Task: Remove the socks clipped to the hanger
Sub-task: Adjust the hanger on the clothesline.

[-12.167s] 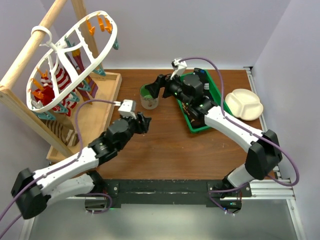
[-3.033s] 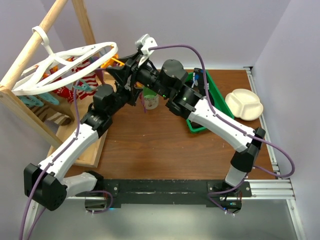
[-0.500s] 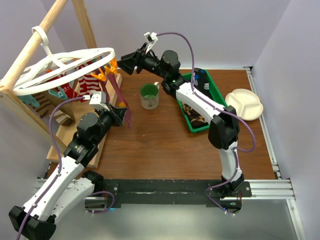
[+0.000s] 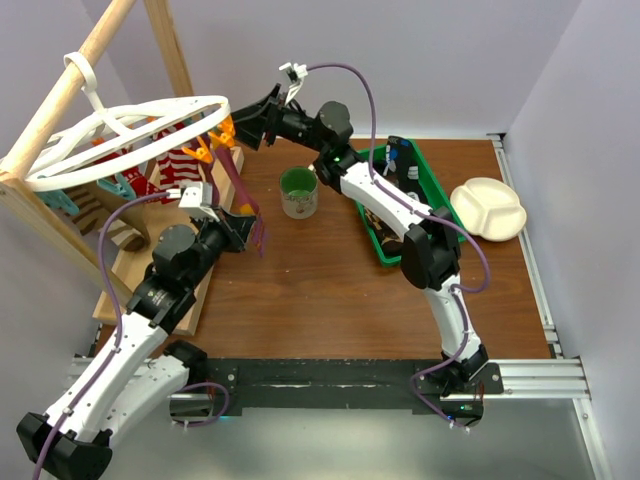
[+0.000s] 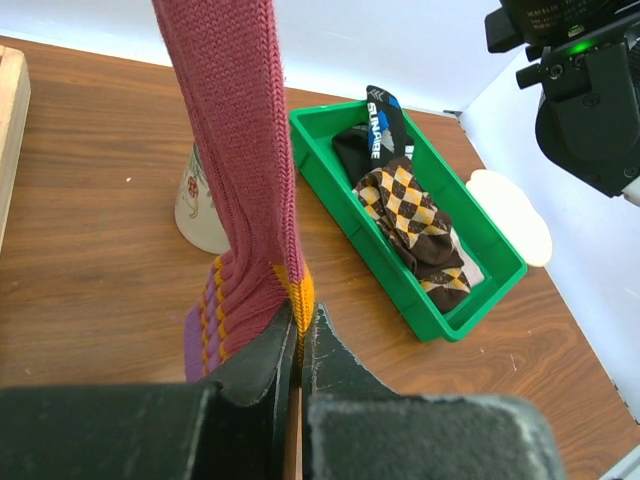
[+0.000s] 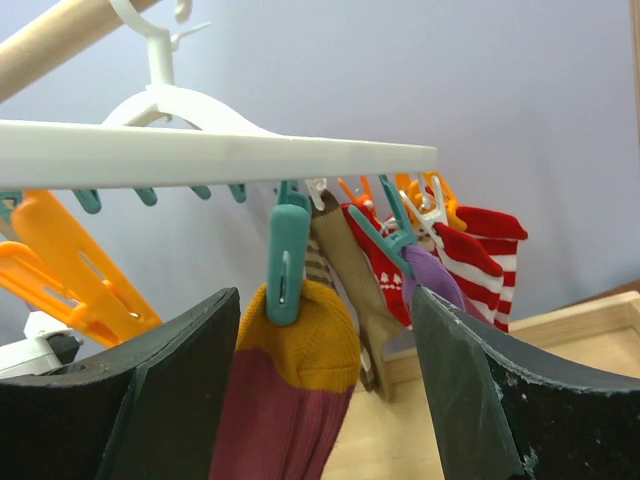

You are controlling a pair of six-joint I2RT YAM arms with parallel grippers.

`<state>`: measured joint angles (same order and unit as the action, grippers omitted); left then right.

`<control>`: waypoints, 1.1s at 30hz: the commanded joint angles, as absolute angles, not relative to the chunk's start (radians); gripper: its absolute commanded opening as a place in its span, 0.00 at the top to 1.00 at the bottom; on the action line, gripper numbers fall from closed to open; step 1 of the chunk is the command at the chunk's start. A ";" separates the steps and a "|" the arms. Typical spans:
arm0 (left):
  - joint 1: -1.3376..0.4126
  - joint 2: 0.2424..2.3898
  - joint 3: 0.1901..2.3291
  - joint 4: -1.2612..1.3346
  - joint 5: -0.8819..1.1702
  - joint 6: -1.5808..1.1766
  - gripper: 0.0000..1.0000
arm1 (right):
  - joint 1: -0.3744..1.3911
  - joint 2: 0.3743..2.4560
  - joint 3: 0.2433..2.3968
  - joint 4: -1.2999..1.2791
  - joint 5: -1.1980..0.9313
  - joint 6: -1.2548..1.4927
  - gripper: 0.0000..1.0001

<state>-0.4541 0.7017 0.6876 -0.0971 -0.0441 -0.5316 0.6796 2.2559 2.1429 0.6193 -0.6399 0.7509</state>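
The white oval hanger (image 4: pixel 120 135) hangs level from the wooden pole. A maroon sock (image 4: pixel 237 185) with a yellow toe runs taut from a teal clip (image 6: pixel 287 258) on the hanger's right end down to my left gripper (image 4: pixel 252 228). That gripper (image 5: pixel 298 322) is shut on the sock's (image 5: pixel 235 150) striped cuff. My right gripper (image 4: pixel 243 125) is at the hanger's right end, open. In its wrist view the fingers (image 6: pixel 170 390) flank the clipped yellow toe (image 6: pixel 300 345) without touching it. More socks hang behind: red-and-white striped (image 6: pixel 480 250), purple (image 6: pixel 435 282) and brown (image 6: pixel 360 270).
A green mug (image 4: pixel 298 192) stands right of the stretched sock. The green bin (image 4: pixel 432 175) holds a checkered sock (image 5: pixel 415 215) and a black one. A cream plate (image 4: pixel 487 208) lies far right. The wooden pole frame (image 4: pixel 60 95) and its base tray (image 4: pixel 200 300) fill the left side.
My right gripper has shifted slightly left toward the hanger's end and its jaws have closed a little. The left gripper has closed on the sock and moved up a little.
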 commanded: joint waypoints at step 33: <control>-0.459 0.689 0.733 -0.109 -0.024 -0.523 1.00 | 0.750 2.246 2.258 0.560 -0.350 0.669 0.67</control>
